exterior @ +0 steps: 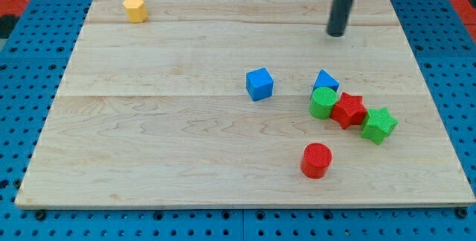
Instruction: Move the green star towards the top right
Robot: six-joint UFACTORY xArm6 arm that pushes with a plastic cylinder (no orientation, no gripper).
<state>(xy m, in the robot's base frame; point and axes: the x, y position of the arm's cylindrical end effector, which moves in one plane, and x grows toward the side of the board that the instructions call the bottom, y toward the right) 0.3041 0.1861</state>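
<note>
The table (186, 152) fills most of the frame; my arm comes down from the top edge right of centre as a dark rod, near upright, and my tip (336, 34) rests on bare wood in the upper right, well apart from every block; the end effector is only this rod, with no jaws to part or close. I judge the push not yet begun; this is the approach. The green star (379, 125) sits at the right end of the lower-right cluster, touching the red star (348, 110); beside that, a green cylinder (323, 103) and a blue block (325, 82). Next I must swing round to the star's lower left, then push up and right.
</note>
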